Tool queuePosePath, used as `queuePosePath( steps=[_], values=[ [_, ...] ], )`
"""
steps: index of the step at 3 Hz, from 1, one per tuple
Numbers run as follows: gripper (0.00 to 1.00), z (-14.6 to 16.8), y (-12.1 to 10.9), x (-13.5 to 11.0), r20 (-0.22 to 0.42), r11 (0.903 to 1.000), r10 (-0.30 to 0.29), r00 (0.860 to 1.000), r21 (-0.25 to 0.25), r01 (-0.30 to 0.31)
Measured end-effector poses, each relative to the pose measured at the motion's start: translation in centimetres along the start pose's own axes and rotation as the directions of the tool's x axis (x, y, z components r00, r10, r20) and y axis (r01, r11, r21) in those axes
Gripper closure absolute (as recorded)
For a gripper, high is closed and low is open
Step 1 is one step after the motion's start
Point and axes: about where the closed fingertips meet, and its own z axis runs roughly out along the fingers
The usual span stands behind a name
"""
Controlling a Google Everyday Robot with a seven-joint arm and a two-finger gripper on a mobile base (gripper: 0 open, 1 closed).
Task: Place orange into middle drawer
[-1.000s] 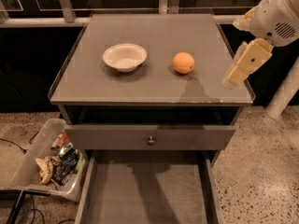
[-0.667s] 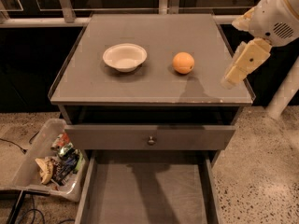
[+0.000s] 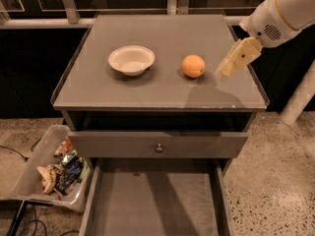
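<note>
The orange (image 3: 193, 66) sits on the grey cabinet top (image 3: 162, 90), right of centre. My gripper (image 3: 227, 69) hangs from the white arm (image 3: 280, 11) just right of the orange, a little above the top and apart from the fruit. The middle drawer (image 3: 155, 203) is pulled far out at the bottom of the view, and its flat grey floor is bare.
A cream-white bowl (image 3: 131, 59) stands on the top, left of the orange. The drawer with the round metal knob (image 3: 159, 147) is slightly out above the middle drawer. A clear bin of wrappers (image 3: 54, 168) sits on the floor at the left, with cables beside it.
My gripper has moved left across the cabinet top, closer to the orange. The orange, bowl and drawers have not moved.
</note>
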Motion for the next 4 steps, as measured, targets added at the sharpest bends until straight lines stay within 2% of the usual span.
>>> queuePosePath(
  steps=[1,2,4],
  values=[
    [0.0,2.8,-2.2,-0.4,0.045,0.9969,0.077,0.996,0.007,-0.078],
    [0.0,5.9,-4.0,-0.7,0.091,0.9881,0.154,0.984,-0.006,-0.154],
    [0.0,11.4,-4.6,-1.5,0.126,0.9729,0.23,0.965,-0.056,-0.224]
  ],
)
